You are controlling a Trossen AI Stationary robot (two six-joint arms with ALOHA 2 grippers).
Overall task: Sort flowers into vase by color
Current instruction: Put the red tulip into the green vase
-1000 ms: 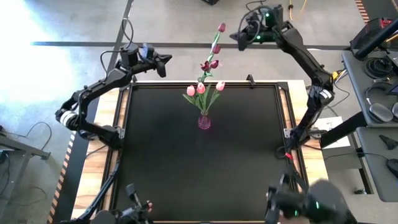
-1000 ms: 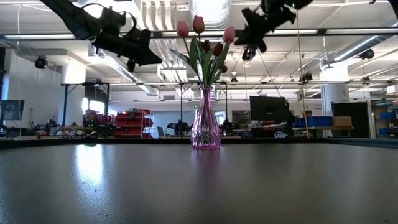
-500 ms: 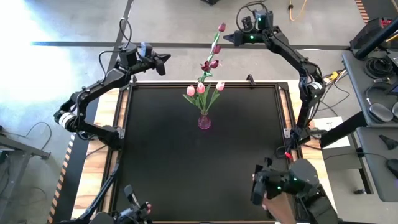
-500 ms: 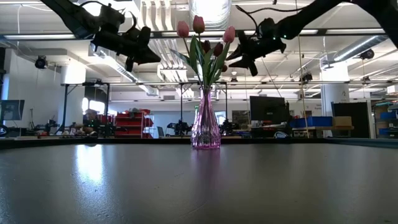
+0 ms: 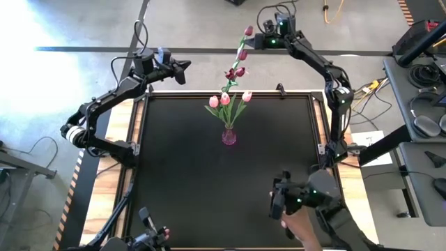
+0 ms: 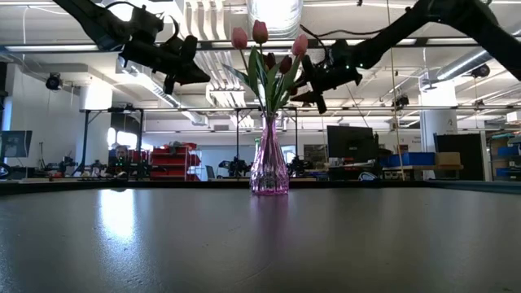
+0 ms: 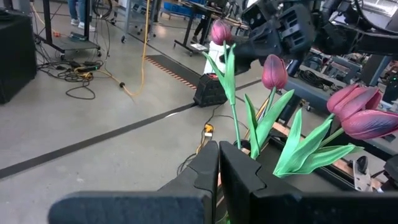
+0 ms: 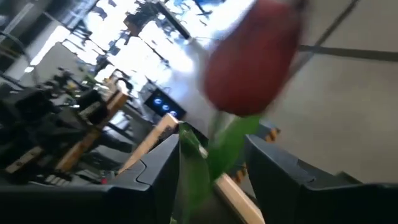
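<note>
A pink glass vase stands on the black table near its far edge, also in the low view. It holds pink tulips and maroon tulips. One tall maroon tulip leans out beyond the far edge. My right gripper is open, high beyond the far edge. Its fingers stand on either side of that tulip's stem, just under the head. My left gripper is shut and empty, high over the far left corner, pointing at the flowers. My right gripper has the tall maroon tulip's stem between its open fingers, coming level from the table's right side. The view is blurred, and I cannot tell whether either finger touches the stem or leaf.
A person's hand with a dark device reaches over the table's near right edge. The black mat spreads in front of the vase. Floor and cables lie beyond the far edge.
My right gripper has gone toward the table's left and a little down, up to the tall maroon tulip's head. The person's hand with the dark device has moved left along the near edge. The vase and flowers have stayed in place.
</note>
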